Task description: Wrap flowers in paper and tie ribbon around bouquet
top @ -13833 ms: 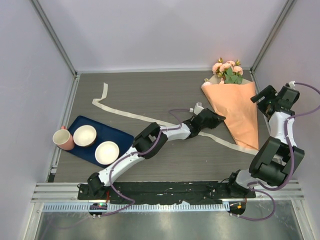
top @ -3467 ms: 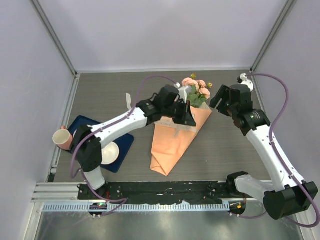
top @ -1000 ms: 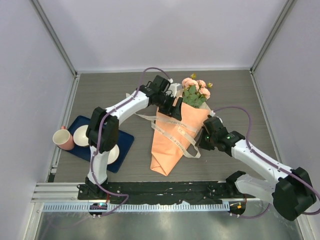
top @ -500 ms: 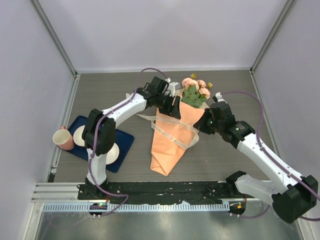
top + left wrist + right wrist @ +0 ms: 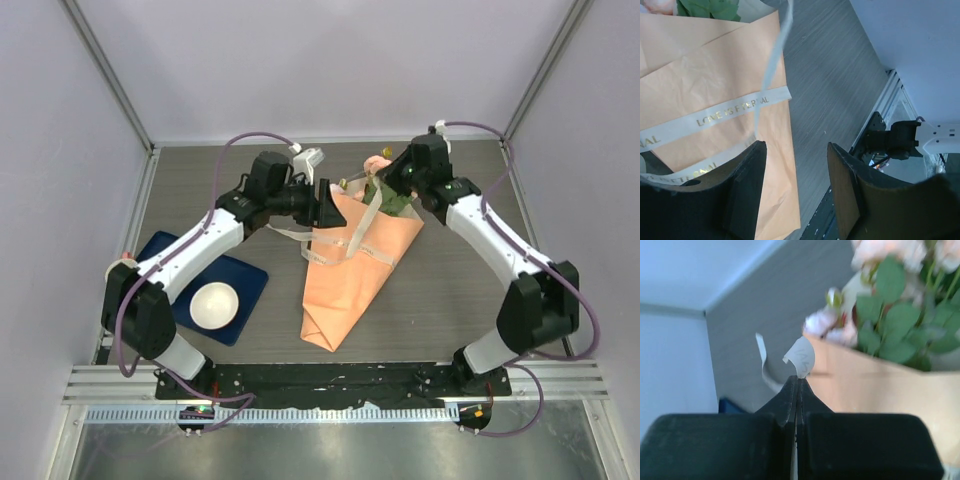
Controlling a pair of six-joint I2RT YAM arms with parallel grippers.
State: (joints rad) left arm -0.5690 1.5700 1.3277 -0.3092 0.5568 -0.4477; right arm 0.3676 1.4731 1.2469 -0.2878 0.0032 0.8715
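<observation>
Top external: the bouquet [image 5: 345, 285] lies flat mid-table on the grey wood-grain table [image 5: 450, 290]. It is a cone of thin orange-peach paper [image 5: 325, 320], folded tip toward the arm bases, open mouth toward the far right. The flowers [image 5: 385, 185], pale pink roses with green leaves, poke out of the mouth.

The long narrow cream-white fabric ribbon [image 5: 350, 246] crosses the upper cone in bands. A loop hangs off the cone's left edge, and one strand lifts from the cone up to the right gripper [image 5: 398, 178], which hangs over the flowers.

Right wrist: the right gripper [image 5: 797, 387] has its jaws pressed together on the ribbon [image 5: 801, 356]. A short curled end sticks out past the tips. Flowers [image 5: 890, 315] and paper [image 5: 875, 385] sit beyond it on the right.

The left gripper [image 5: 328, 205] is at the cone's far-left corner, just beside the paper's edge.

Left wrist: the left gripper [image 5: 796, 150] has its dark fingers [image 5: 745, 190] spread apart with nothing clamped between them. Below it are paper [image 5: 715, 65] and bare table [image 5: 830, 65]. The ribbon [image 5: 735, 109] shows gold lettering across the paper. A raised strand runs from near the left-hand fingertip up out of frame; cannot tell if it touches that finger.

A dark blue rectangular tray [image 5: 240, 275] sits left of the bouquet, near but apart, with a white round bowl [image 5: 214, 304] on it.
</observation>
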